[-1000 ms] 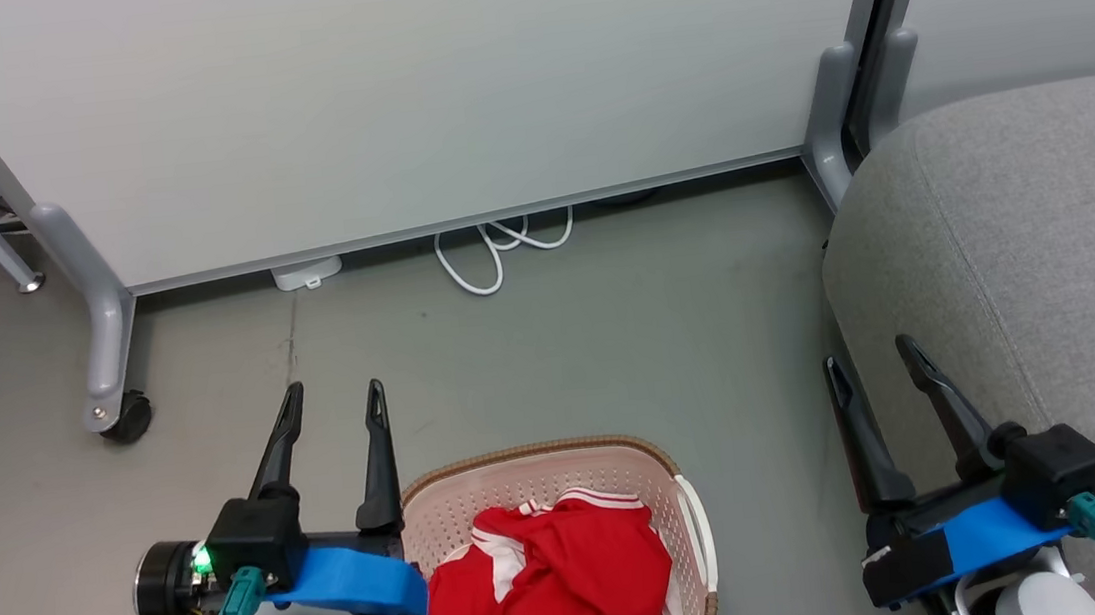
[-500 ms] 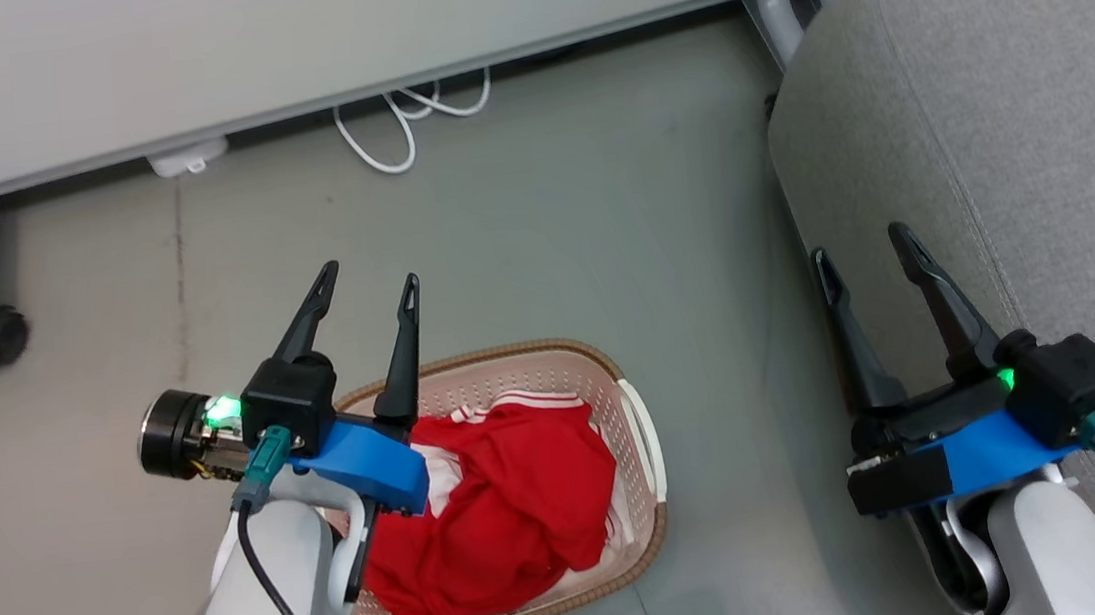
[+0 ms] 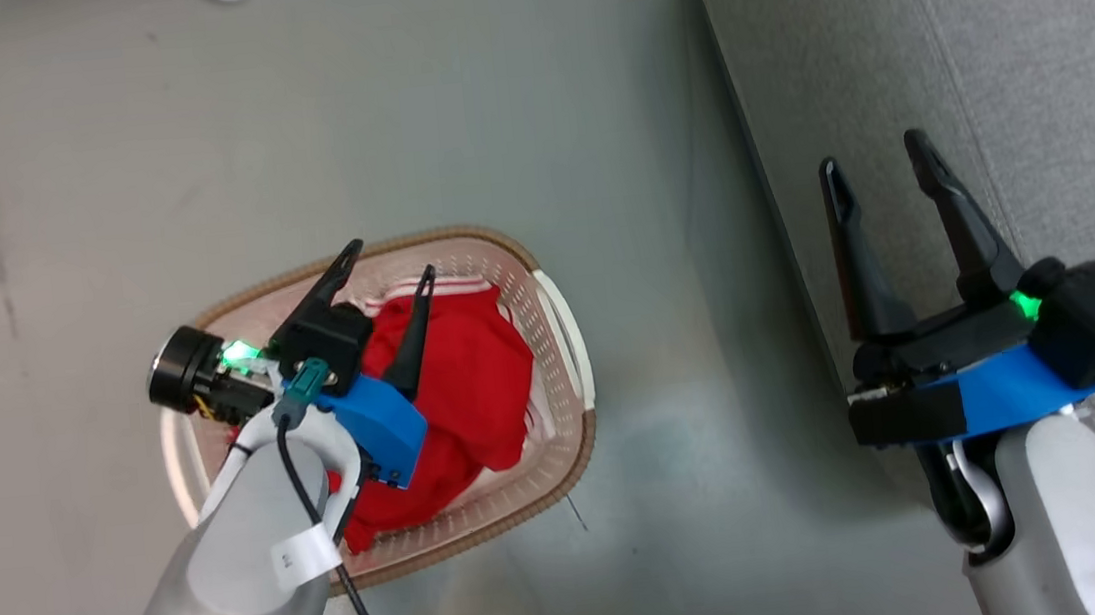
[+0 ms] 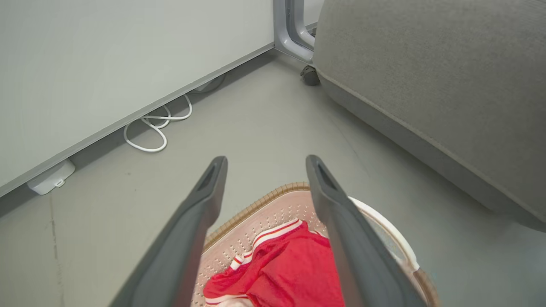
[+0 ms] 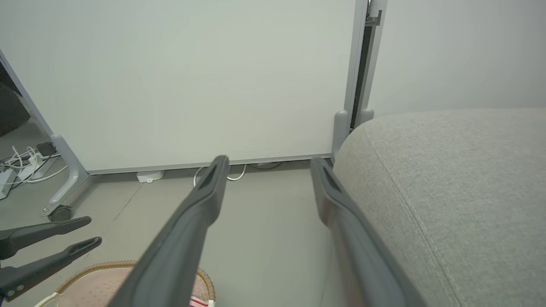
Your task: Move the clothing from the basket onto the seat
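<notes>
Head view: basket point(image 3: 461, 240) on bare floor point(image 3: 289, 121), left of the seat point(image 3: 1035, 50), with a clear strip of floor between them. Left gripper point(image 3: 392, 258) above the basket, fingers spread wide, empty. Right gripper point(image 3: 872, 152) at the seat's left edge, equally wide, empty. Clothing point(image 3: 475, 385) heaped red inside the basket, white stripes at its far side.

Left wrist view: fingers apart over the brown rim, clear of the fabric. Open floor beyond, up to a white cable point(image 4: 149, 128) under a pale panel point(image 4: 106, 64).

Right wrist view: fingers wide apart beside the seat's rounded edge, nothing between them.
</notes>
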Controlling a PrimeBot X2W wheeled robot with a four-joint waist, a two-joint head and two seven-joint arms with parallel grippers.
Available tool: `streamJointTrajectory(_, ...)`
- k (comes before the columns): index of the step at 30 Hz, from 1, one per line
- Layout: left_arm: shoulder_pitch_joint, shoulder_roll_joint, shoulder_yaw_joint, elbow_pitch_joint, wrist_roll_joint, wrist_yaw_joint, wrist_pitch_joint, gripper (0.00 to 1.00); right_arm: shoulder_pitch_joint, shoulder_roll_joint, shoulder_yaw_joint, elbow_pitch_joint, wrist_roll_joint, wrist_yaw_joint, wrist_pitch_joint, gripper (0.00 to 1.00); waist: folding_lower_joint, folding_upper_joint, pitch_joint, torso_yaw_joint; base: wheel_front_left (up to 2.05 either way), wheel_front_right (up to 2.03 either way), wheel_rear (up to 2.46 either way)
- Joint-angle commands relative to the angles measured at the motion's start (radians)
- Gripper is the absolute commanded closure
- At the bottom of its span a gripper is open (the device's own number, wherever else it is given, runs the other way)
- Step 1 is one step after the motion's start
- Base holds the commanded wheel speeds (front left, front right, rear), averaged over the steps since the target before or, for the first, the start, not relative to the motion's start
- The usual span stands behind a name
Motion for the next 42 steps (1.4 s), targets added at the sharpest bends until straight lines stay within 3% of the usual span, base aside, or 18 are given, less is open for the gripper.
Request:
streamJointTrajectory(1,-0.031,0.007,-0.017,0.010,-0.006,-0.001,-0.003,0.00,-0.030,-0.002,-0.002,-0.008,-0.004,0.000,-0.003,0.00,-0.0002,0.0000,0.054,-0.024,0.00,0.00,0.00)
streamJointTrajectory(10,-0.141,0.024,-0.153,0.191,-0.089,-0.001,-0.003,0.00,-0.077,-0.002,0.004,-0.033,-0.012,0.000,-0.003,0.00,-0.0002,0.0000,0.183,-0.039,0.00,0.00,0.00)
streamJointTrajectory(20,-0.243,-0.011,-0.197,0.417,-0.258,-0.001,0.065,0.00,-0.117,-0.002,0.003,-0.057,-0.025,0.000,-0.003,0.00,-0.0002,0.0000,0.289,-0.043,0.00,0.00,0.00)
streamJointTrajectory(33,-0.304,-0.003,-0.206,0.443,-0.496,-0.001,0.237,0.00,-0.144,-0.002,0.011,-0.076,-0.015,0.000,-0.003,0.00,-0.0002,0.0000,0.396,-0.056,0.00,0.00,0.00)
streamJointTrajectory(42,-0.366,0.010,-0.233,0.438,-0.578,-0.001,0.266,0.00,-0.155,-0.002,0.014,-0.105,-0.002,0.000,-0.003,0.00,-0.0002,0.0000,0.468,-0.076,0.00,0.00,0.00)
